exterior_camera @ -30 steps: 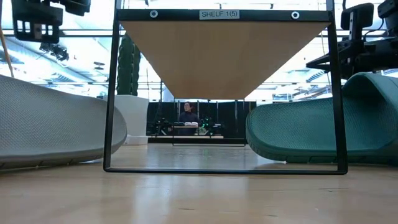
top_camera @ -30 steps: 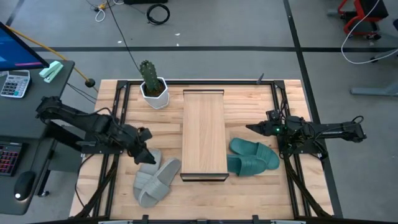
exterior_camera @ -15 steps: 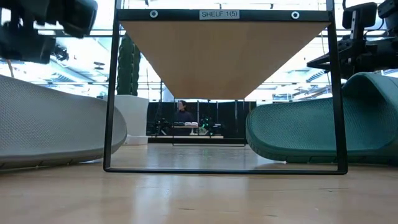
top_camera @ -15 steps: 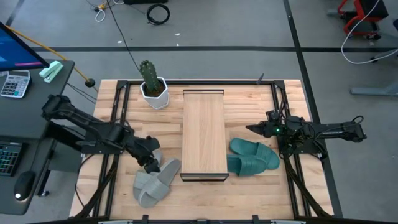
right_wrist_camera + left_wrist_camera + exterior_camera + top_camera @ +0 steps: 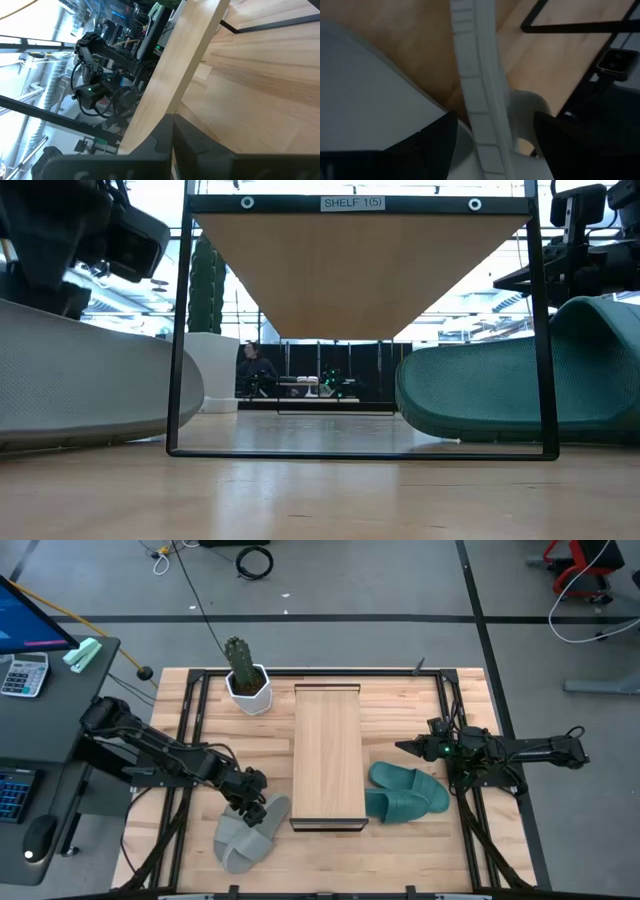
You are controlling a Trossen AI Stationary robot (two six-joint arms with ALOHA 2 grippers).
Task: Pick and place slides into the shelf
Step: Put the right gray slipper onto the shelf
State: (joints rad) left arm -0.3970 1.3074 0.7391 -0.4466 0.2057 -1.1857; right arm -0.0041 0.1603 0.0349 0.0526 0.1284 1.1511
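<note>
Straddling a light grey foam slide (image 5: 248, 832), lower left, with the left gripper (image 5: 251, 799) open.
Parking the right gripper (image 5: 403, 747), fingers closed and empty, right of the long light-wood shelf (image 5: 327, 755).

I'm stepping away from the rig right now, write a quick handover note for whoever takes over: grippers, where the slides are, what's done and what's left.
Left gripper: open, down over the light grey slides, fingers either side of a slide's edge in the left wrist view, nothing lifted yet.
Right gripper: shut, empty, waiting over the table right of the shelf.
Grey pair lies on the table left of the shelf's near end; teal green slides lie on the table to its right.
Done: no slide on the shelf's top board.
Left: all four slides to place.
</note>
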